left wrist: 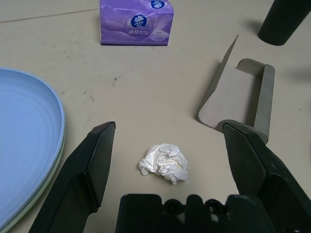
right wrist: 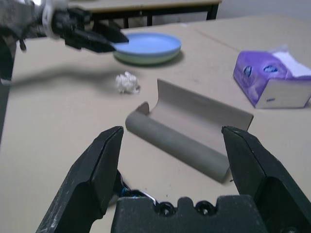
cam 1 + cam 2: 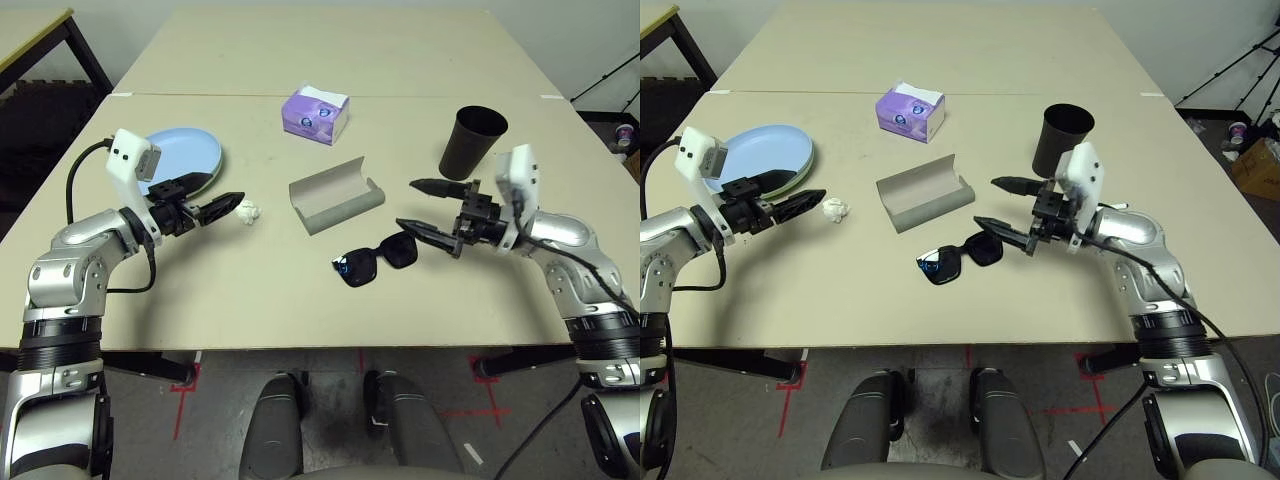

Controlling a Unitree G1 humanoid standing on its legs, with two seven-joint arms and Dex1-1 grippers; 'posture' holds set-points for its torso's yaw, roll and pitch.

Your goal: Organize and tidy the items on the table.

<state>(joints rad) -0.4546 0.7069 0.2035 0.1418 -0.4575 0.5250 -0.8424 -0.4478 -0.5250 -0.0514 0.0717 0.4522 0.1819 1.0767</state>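
The crumpled white tissue (image 3: 249, 211) lies on the table (image 3: 250, 290) left of centre in the left eye view, just beyond the tips of the left gripper (image 3: 214, 199), whose two black fingers stand wide apart and hold nothing. In the left wrist view the tissue sits between those fingers, clear of both. Behind that gripper, toward the upper left, the light blue plate (image 3: 190, 155) rests stacked on a light green plate (image 1: 29, 206), of which an edge shows beneath. At centre the grey glasses case (image 3: 335, 195) lies open, its lid tilted up. Just below it and to the right lie the black sunglasses (image 3: 378, 258), folded on the table. The right gripper (image 3: 425, 208) hovers beside them, its fingers spread and empty, the lower fingertip close to the sunglasses' right end. The black cup (image 3: 472, 142) stands upright at upper right, and a purple tissue box (image 3: 316, 114) sits at upper centre
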